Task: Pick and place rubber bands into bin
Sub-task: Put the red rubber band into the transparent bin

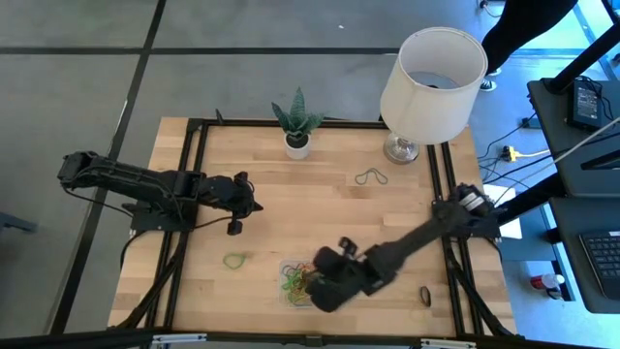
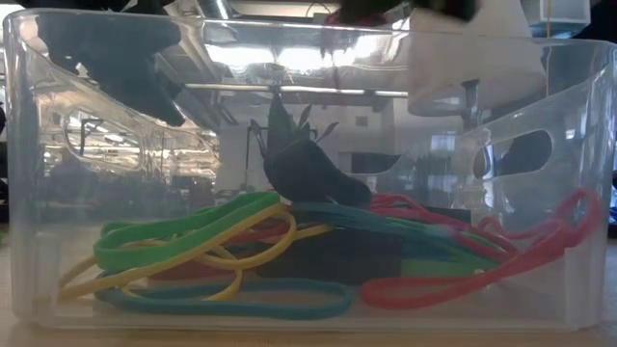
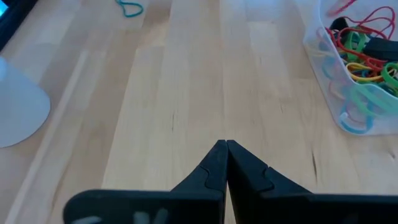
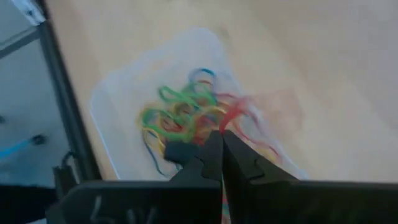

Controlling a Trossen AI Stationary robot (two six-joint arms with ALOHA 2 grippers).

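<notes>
At six o'clock on the table (image 1: 262, 194), bin (image 1: 292, 291) holds a tangle of rubber bands (image 2: 289, 251), uncountable. Right gripper (image 1: 315, 288) above it, jaws clenched on a red band (image 4: 231, 115). Three loose bands: green (image 1: 234, 260) at seven, teal (image 1: 371, 176) at one, black at four. Left gripper (image 1: 254, 205) at nine, clenched, empty.

I see green, yellow, red and teal bands (image 2: 241, 241) in the clear bin (image 2: 39, 173), a pale wood worktop (image 1: 320, 213), and a white lampshade (image 1: 431, 82).
</notes>
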